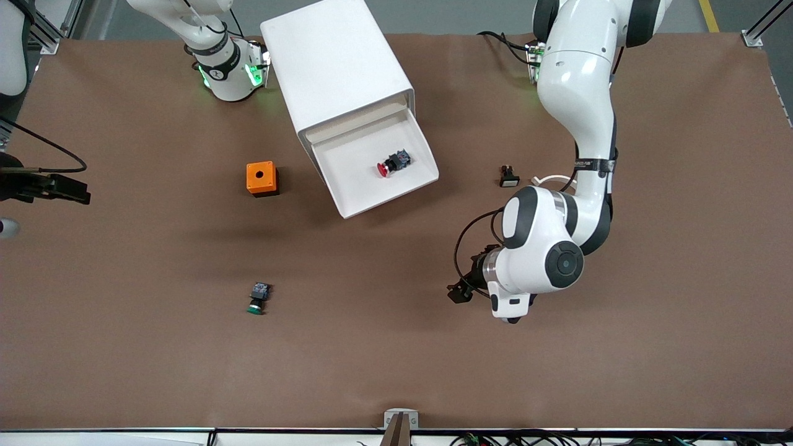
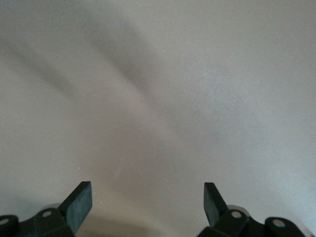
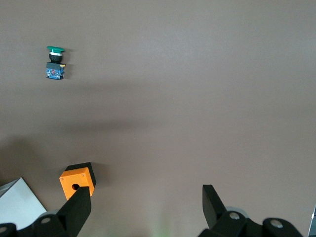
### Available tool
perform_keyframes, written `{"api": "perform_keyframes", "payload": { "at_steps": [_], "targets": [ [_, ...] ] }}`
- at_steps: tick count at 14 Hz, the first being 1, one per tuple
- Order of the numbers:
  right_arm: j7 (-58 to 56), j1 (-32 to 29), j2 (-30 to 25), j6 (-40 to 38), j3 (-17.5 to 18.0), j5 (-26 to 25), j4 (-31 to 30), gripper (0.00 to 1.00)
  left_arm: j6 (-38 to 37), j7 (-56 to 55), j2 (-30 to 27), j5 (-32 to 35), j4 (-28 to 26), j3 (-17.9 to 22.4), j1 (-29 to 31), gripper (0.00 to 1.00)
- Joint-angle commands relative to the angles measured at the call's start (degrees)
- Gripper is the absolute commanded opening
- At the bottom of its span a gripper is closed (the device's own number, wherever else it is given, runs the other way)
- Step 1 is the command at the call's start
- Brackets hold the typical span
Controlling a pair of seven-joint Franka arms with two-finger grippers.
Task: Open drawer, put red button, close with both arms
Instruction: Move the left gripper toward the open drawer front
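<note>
Across the front view, from the right arm's end of the desk (image 1: 124,347), the right gripper (image 3: 146,205) hung high over bare desk with its 2 fingers (image 3: 79,205) spread wide and nothing between them. Next came the orange box (image 1: 262,178), and nearer the front camera than it lay the green button (image 1: 257,298) on its side. Beside the orange box, toward the left arm's end, stood the white cabinet (image 1: 337,68) with 1 drawer (image 1: 362,186) pulled fully out. The red button (image 1: 391,163) lay inside that drawer on its side, apart from the walls. Toward the left arm's end of the desk sat a small black-and-white switch part (image 1: 508,176). Last, the left gripper (image 1: 461,290) hovered low over bare desk, nearer the front camera than the drawer, its 2 fingers (image 2: 79,205) wide apart and holding nothing.
</note>
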Motion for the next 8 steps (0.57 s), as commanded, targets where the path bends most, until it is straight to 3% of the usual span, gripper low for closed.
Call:
{"api": "perform_keyframes", "payload": {
  "at_steps": [1, 6, 8],
  "targets": [
    [0.8, -1.4, -1.2, -1.9, 0.8, 3.1, 0.5, 1.0, 3.1, 0.0, -0.5, 2.0, -0.7, 0.5, -1.9, 0.99],
    [3.8, -1.4, -2.6, -1.1, 0.8, 5.9, -0.2, 1.0, 6.9, -3.5, -0.5, 13.4, -2.3, 0.4, -8.7, 0.99],
    [3.1, -1.4, -3.7, 0.6, 0.8, 5.9, -1.9, 1.0, 6.2, -6.1, -0.8, 14.8, -2.3, 0.4, -11.0, 0.99]
  ]
}}
